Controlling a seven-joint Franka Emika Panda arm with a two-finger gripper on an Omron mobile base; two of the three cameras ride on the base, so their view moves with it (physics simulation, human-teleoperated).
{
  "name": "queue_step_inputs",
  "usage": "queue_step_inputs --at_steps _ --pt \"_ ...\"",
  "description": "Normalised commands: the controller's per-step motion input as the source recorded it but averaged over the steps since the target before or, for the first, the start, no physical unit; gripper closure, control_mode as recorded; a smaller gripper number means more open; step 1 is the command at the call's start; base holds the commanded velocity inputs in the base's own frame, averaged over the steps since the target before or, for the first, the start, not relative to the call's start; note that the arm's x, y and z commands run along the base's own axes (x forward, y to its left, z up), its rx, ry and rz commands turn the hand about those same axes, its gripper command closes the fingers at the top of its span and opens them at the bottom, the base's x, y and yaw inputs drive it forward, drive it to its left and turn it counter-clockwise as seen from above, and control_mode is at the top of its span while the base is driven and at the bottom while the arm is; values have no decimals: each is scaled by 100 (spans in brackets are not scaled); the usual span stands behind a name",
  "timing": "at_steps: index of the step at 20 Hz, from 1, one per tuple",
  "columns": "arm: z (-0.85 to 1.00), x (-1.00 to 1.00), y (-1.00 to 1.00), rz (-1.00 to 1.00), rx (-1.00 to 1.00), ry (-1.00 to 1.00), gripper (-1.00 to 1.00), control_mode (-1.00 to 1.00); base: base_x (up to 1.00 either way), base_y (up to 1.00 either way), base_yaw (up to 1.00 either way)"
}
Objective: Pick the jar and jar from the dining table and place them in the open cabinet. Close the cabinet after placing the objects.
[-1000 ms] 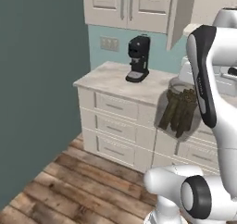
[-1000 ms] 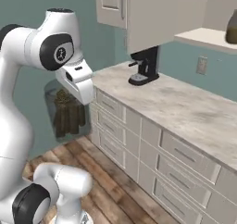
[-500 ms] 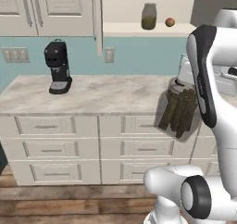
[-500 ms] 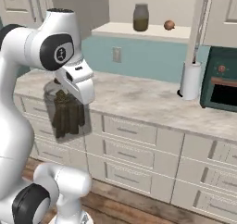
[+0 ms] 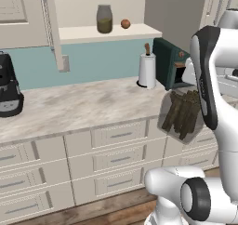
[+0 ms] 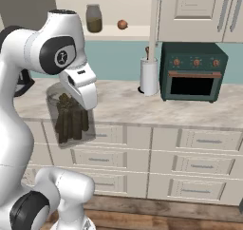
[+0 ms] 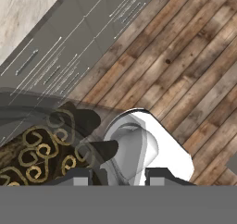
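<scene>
My gripper is shut on the larger jar, clear glass holding dark brown sticks, and carries it in the air in front of the counter drawers. The same jar hangs beside my forearm in the left base view. In the hand view the jar lies left of the fingertips. The small jar with olive-green contents stands on the cream shelf of the open cabinet, also seen as jar on shelf. The dining table is out of view.
A small orange-brown ball sits right of the small jar. The open cabinet door stands edge-on. On the marbled counter are a white paper-towel holder, a green toaster oven and a black coffee machine. Wooden floor lies below.
The whole picture has swept sideways, so the base and cameras have moved. The coffee machine slid to the left edge and the open shelf and toaster oven came into view. The jar stays gripped.
</scene>
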Motion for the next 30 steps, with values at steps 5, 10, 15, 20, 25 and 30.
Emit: queue_step_inputs --at_steps 5,10,15,20,25,30 --pt "0 0 0 0 0 0 100 100 30 39 -13" --pt "0 0 0 0 0 0 100 100 54 20 7" --pt "0 0 0 0 0 0 100 100 54 1 26" --pt "0 0 0 0 0 0 100 100 41 0 25" --pt "0 0 0 0 0 0 100 100 32 0 15" --pt "0 0 0 0 0 0 100 100 40 0 2"
